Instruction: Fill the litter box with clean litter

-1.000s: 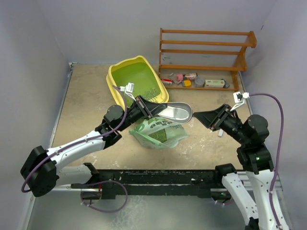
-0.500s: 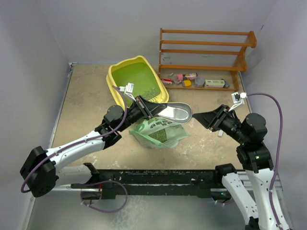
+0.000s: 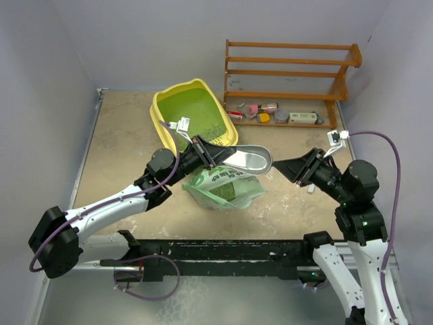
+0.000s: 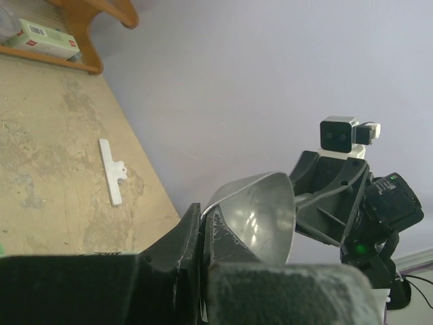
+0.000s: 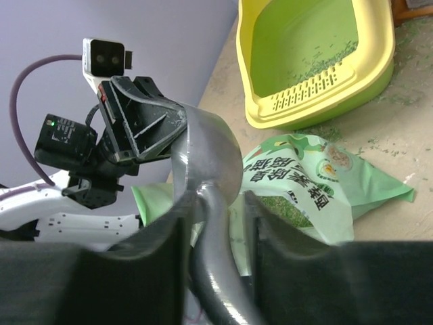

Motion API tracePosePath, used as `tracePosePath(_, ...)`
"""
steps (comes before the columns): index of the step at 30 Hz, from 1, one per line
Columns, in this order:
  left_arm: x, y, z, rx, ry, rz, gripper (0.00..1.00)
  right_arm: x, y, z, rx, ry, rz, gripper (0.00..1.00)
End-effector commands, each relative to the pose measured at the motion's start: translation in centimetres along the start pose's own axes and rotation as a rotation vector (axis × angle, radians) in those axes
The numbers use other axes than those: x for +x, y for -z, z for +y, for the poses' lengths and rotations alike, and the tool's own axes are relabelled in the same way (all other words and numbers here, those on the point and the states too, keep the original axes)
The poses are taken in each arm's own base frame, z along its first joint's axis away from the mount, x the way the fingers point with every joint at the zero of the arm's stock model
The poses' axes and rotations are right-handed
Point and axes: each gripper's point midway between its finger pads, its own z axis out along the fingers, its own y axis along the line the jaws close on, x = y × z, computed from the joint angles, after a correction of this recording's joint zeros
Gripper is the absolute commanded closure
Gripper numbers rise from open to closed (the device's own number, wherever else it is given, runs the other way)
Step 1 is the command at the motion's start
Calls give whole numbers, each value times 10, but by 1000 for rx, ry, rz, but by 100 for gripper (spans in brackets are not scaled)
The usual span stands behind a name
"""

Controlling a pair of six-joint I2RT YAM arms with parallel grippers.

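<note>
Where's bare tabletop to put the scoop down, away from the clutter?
Widest free patch: the tabletop between the left wall and the litter box. A smaller one lies right of the bag, near the front edge. Crowded: the rack foot with its small items, and mid-table around the held scoop.

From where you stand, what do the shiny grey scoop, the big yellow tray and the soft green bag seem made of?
The shiny grey scoop: probably polished metal; its bowl mirrors light.
The big yellow tray: likely moulded plastic, smooth with rounded corners.
The soft green bag: seemingly thin printed plastic film, glossy and creased.
</note>
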Motion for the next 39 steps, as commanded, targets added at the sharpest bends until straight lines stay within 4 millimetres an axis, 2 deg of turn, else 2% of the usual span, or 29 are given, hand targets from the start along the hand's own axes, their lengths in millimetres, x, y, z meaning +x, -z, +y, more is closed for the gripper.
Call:
tracePosePath(1,-14,-4,-30,82,-40,-39,100,-9,4,19,-72,63,-20,54)
tracePosePath(5,-15,-2,-29,76,-35,-46,100,-11,5,21,-77,69,-34,46)
tracePosePath(7,-15,-2,-28,75,-30,-48,100,-11,5,21,-79,68,-32,46)
tracePosePath(8,-15,-1,-28,76,-29,-48,100,-11,5,21,-79,66,-28,50)
tracePosePath(9,-15,-1,-28,74,-28,-50,100,-11,5,21,-80,64,-27,62)
tracePosePath(11,-15,0,-26,68,-23,-54,100,-10,4,20,-76,61,-21,92)
tracePosePath(12,-16,0,-25,63,-20,-60,100,-10,4,20,-74,61,-21,100)
tracePosePath(17,-11,-1,-17,54,-3,-45,100,-14,10,23,-65,73,-44,100)
tracePosePath(18,-8,-3,-18,67,-5,-33,94,-14,10,24,-63,73,-42,100)
tracePosePath(20,-6,-5,-20,79,-14,-17,68,-13,10,22,-48,72,-27,100)
tracePosePath(24,-8,-5,-25,57,-108,11,53,-13,12,18,-13,83,-16,100)
tracePosePath(27,-19,5,-31,17,-249,6,49,-16,19,18,25,107,-19,100)
tracePosePath(30,-39,23,-34,-80,-438,-3,43,-19,29,18,69,146,-26,100)
tracePosePath(33,-62,51,-47,-119,-645,-35,41,-19,42,21,113,194,2,100)
tracePosePath(36,-57,78,-61,-66,-831,40,38,-8,51,21,147,222,116,100)
tracePosePath(39,-36,99,-47,-72,-917,205,38,11,61,23,138,231,267,100)
